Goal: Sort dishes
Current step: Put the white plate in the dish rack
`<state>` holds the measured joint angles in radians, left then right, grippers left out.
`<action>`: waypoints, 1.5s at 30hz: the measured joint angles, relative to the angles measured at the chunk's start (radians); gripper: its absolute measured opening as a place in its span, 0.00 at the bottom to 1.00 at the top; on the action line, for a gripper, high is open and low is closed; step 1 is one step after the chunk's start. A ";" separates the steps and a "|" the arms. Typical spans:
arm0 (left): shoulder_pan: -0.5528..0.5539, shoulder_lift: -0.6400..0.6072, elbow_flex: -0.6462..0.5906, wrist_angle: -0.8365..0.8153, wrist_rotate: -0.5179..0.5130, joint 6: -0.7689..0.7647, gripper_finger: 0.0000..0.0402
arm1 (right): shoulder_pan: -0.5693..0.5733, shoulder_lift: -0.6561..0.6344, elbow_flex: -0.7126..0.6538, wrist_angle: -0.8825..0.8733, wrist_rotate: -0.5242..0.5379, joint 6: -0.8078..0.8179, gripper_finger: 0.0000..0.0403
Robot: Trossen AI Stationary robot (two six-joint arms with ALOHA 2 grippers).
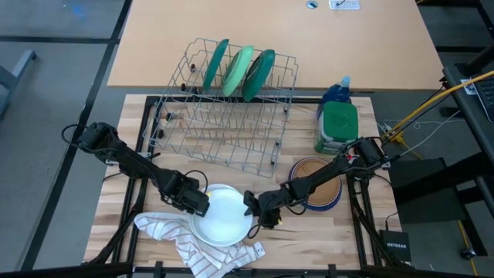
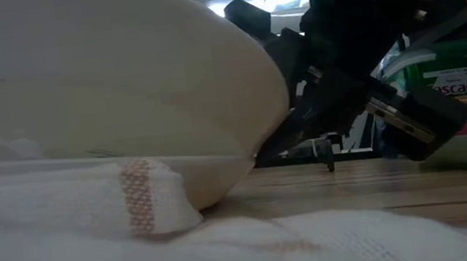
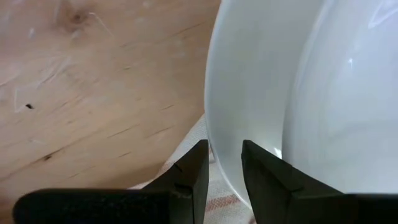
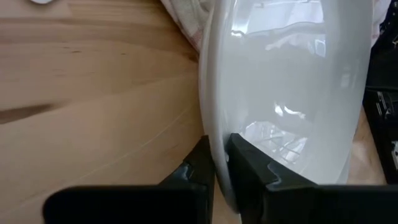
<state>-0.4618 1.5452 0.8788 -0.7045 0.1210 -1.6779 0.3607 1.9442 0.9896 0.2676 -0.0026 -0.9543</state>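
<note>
The butcher-block wooden bench (image 1: 116, 154) carries a wire dish rack (image 1: 224, 127) at its far middle, an open grid of thin metal rods. Three round plates stand on edge in the rack's far slots: a dark green plate (image 1: 215, 63) on the left, a light green plate (image 1: 238, 69) in the middle, and another dark green plate (image 1: 260, 74) on the right. At the near middle sits a smooth, glossy white bowl (image 1: 222, 215), resting partly on a crumpled white striped cloth (image 1: 181, 239) of woven fabric. To the right lies a stack with a tan-brown plate (image 1: 318, 184) on a blue plate (image 1: 332, 203). Far right stands a green-lidded container (image 1: 337, 127) with a blue bottle (image 1: 336, 92) just behind it.

The left gripper (image 3: 224, 163) is at the bowl's left rim, its jaws set apart on either side of the rim. The right gripper (image 4: 217, 155) is at the bowl's right rim, jaws pinching the thin white edge.
</note>
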 joint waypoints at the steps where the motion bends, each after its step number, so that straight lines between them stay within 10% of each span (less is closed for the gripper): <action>1: 0.000 0.000 0.000 0.004 0.000 0.000 0.22 | 0.000 0.000 0.000 -0.001 0.001 0.000 0.10; 45: 0.006 -0.001 0.000 -0.069 -0.002 -0.015 0.22 | 0.072 -0.045 0.112 -0.180 0.002 0.386 0.08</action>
<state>-0.4559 1.5444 0.8791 -0.7736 0.1192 -1.6927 0.4328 1.8988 1.1011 0.0873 -0.0002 -0.5682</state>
